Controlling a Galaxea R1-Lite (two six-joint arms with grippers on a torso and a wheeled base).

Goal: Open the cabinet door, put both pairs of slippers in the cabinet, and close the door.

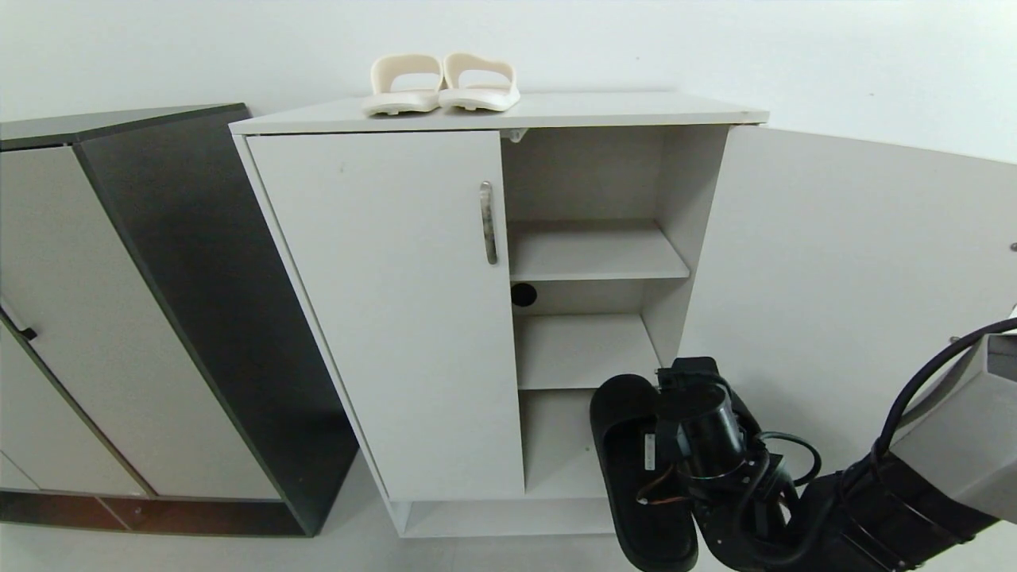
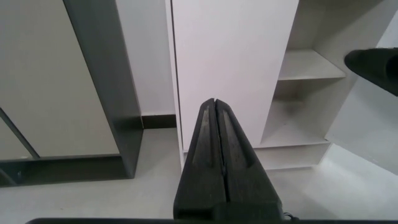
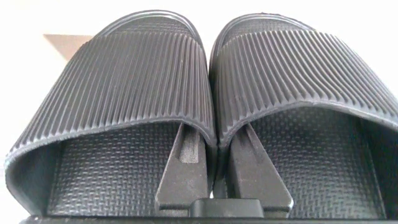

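The right gripper (image 3: 214, 146) is clamped on the pair of black ribbed rubber slippers (image 3: 137, 81). One finger goes inside each slipper, and the two inner walls are pressed together between the fingers. The ribbed straps lie just beyond the fingertips. The pair is held low, near the pale floor (image 1: 357, 548), just in front of the lowest compartment (image 1: 556, 445) of the tall white wooden cabinet (image 1: 381, 318).

Ahead of these jaws and higher, two white shelves (image 1: 596, 250) show in the open half of the cabinet. The open white door (image 1: 834, 278) stands at the right side of the jaws. The other door is closed and has a slim metal handle (image 1: 488, 222). Far above the jaws, on the cabinet top, the pair of cream slide slippers (image 1: 441, 83) lies side by side near the white wall (image 1: 794, 48).

The left gripper (image 2: 215, 109) has its fingers pressed together. Beyond its tips is the closed door, and further to the robot's left stands a dark grey cabinet (image 1: 206, 278).
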